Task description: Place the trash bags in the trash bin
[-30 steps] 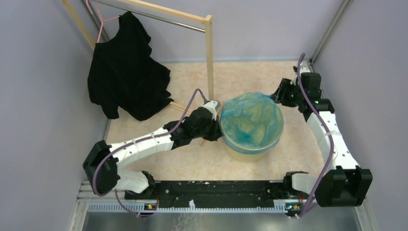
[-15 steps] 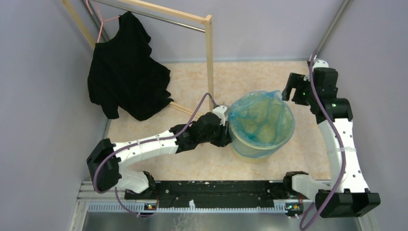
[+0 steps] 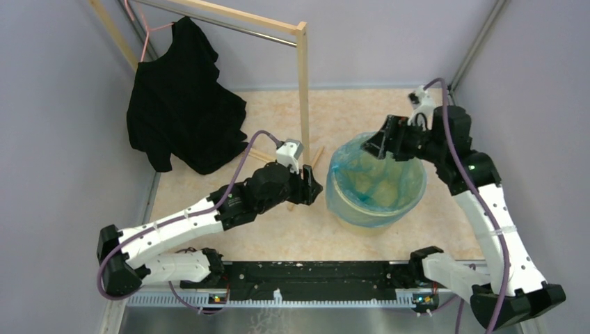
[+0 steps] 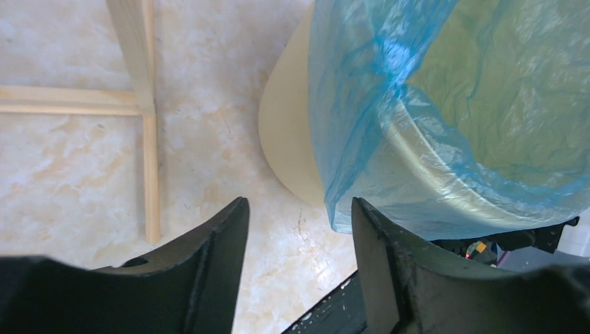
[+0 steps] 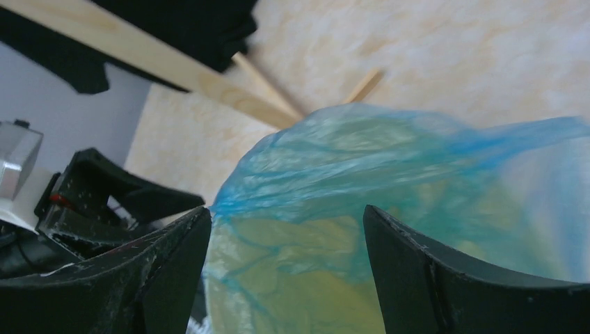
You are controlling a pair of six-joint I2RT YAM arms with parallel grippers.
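Observation:
The trash bin point(image 3: 346, 212) is a round pale yellow bucket on the floor, lined with a translucent blue trash bag point(image 3: 379, 182) whose edge drapes over the rim. My left gripper point(image 3: 314, 189) hovers just left of the bin, open and holding nothing. In the left wrist view, the left gripper point(image 4: 299, 205) frames bare floor, with the bin wall point(image 4: 292, 139) and hanging bag edge point(image 4: 362, 139) beyond its right finger. My right gripper point(image 3: 374, 144) is open over the bin's far rim. In the right wrist view, the right gripper point(image 5: 286, 212) looks down into the bag point(image 5: 348, 188).
A wooden rack point(image 3: 303, 83) stands behind and left of the bin, its foot bars point(image 4: 149, 111) on the floor near my left gripper. A black garment point(image 3: 182, 104) hangs on it from a pink hanger. Grey walls close in on both sides.
My left gripper opened, let go of the bag's edge and rose beside the bin. My right gripper opened wider and swung from the far right to over the bin's far rim.

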